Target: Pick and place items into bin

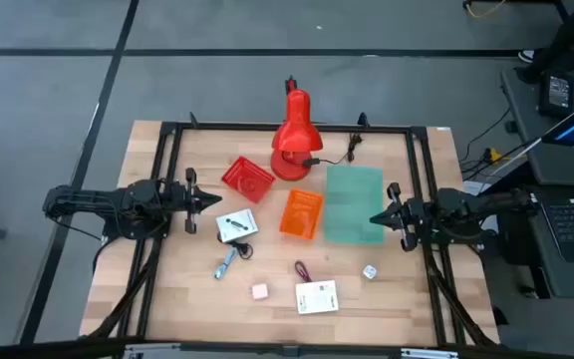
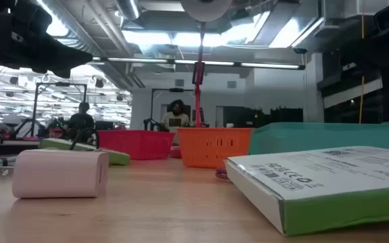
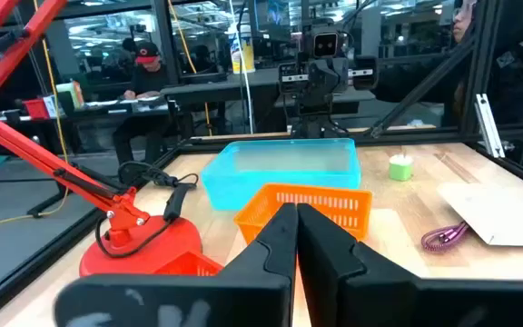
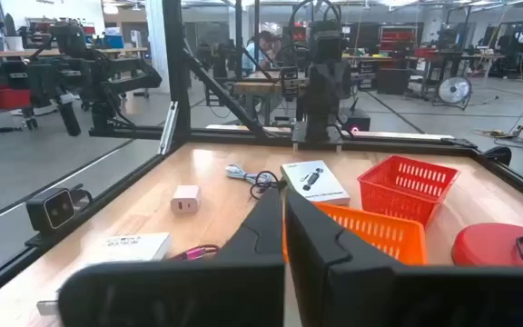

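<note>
Task not begun: white printed box (image 1: 316, 296), pink cube (image 1: 259, 291), white die (image 1: 369, 271) outside orange mesh bin (image 1: 300, 214). Left gripper (image 1: 218, 202), right gripper (image 1: 374, 218) closed, empty.

Toward 12 o'clock the counter (image 1: 167, 289) is blocked in the middle by the red desk lamp (image 1: 293, 140), with the red basket (image 1: 247, 179) at its 8 o'clock, the orange basket (image 1: 302, 214) at its 6 o'clock and the teal bin (image 1: 353, 202) at its 4 o'clock, the baskets and bin close together with only narrow gaps between them. The left hand (image 1: 217, 202), fingers pressed together, sits at 9 o'clock and the right hand (image 1: 375, 217), likewise closed, at 3 o'clock, each with an open lane of bare wood along its own side. Toward 6 o'clock only low things lie, some touching: a white box (image 1: 236, 226), a pink cube (image 1: 259, 291), a maroon cord loop (image 1: 300, 269), a printed card box (image 1: 317, 296) and a white die (image 1: 369, 271).
</note>
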